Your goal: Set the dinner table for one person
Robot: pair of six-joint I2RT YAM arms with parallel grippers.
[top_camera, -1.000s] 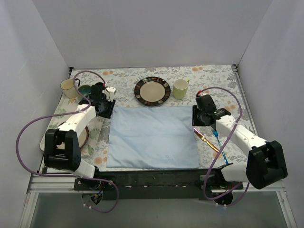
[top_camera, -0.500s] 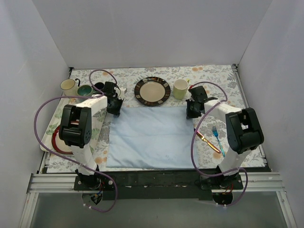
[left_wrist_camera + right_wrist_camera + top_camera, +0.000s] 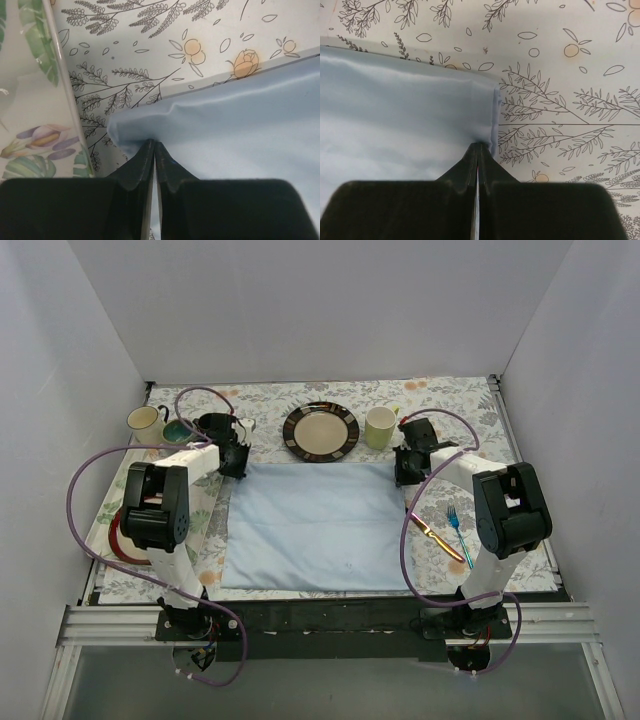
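Observation:
The dinner table (image 3: 450, 400) carries a light-blue cloth mat (image 3: 315, 525) at its middle. My left gripper (image 3: 232, 462) is shut on the mat's far left corner; in the left wrist view the closed gripper (image 3: 154, 145) pinches the cloth (image 3: 240, 115). My right gripper (image 3: 405, 472) is shut on the mat's far right corner; in the right wrist view the closed gripper (image 3: 479, 146) pinches the cloth (image 3: 400, 100). A dark-rimmed plate (image 3: 320, 432) and a green mug (image 3: 379, 427) stand just beyond the mat.
A cream mug (image 3: 145, 423) and a teal cup (image 3: 178, 430) stand at the far left. A floral tray (image 3: 105, 505) with a red-rimmed plate (image 3: 125, 540) lies on the left. A blue fork (image 3: 455, 525) and a gold knife (image 3: 440, 538) lie right of the mat.
Both arms swung out to the mat's far corners and closed on them. In the last half second the left gripper shifted slightly left and the mat moved a little with it.

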